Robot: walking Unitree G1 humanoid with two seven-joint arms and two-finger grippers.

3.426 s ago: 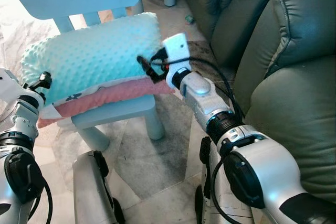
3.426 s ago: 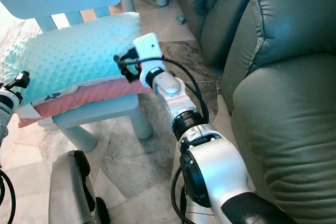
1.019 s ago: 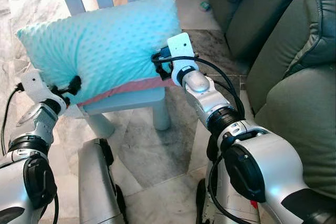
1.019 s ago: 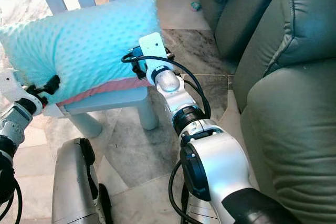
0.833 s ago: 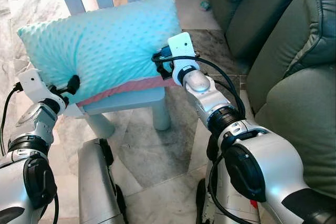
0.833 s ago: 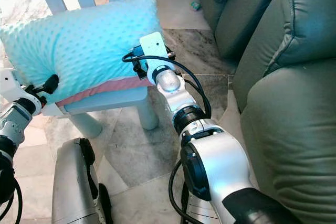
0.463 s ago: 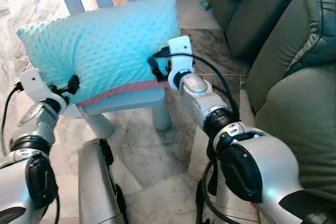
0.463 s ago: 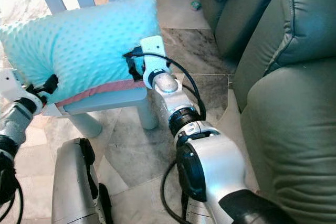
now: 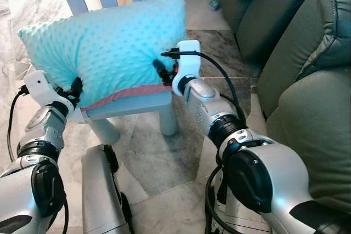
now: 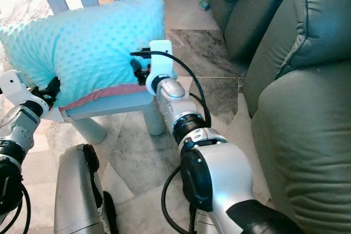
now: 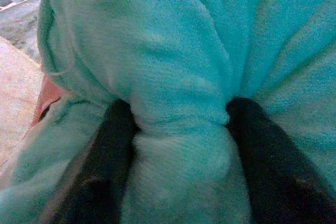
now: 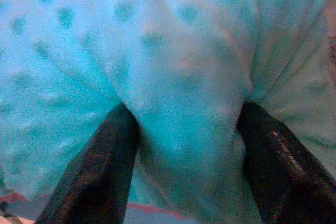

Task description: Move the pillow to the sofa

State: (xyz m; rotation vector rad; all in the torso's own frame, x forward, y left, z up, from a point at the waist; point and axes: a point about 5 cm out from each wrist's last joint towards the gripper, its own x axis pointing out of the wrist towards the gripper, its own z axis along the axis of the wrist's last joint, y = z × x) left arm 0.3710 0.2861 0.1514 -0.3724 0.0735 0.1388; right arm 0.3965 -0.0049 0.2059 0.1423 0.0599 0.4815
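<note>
Turquoise dotted pillow [image 9: 109,47] on the seat of a small pale-blue chair [image 9: 131,105], leaning against the chair back, pink underside showing along the lower edge. Left gripper [image 9: 75,89] clamped on the pillow's lower left corner — fabric bunched into a fold between the two black fingers [image 11: 113,166] in the left wrist view. Right gripper [image 9: 160,72] pinching the pillow's right end just above the pink edge, a thick pleat of dotted fabric squeezed between its fingers [image 12: 100,171] in the right wrist view. Both silver arms reaching forward, one at each end of the pillow. Dark green leather sofa [image 9: 307,97] to the right, apart from the chair — marble tile floor [image 9: 159,157] between them. Small object on the floor near the sofa's far end, too small to identify.
</note>
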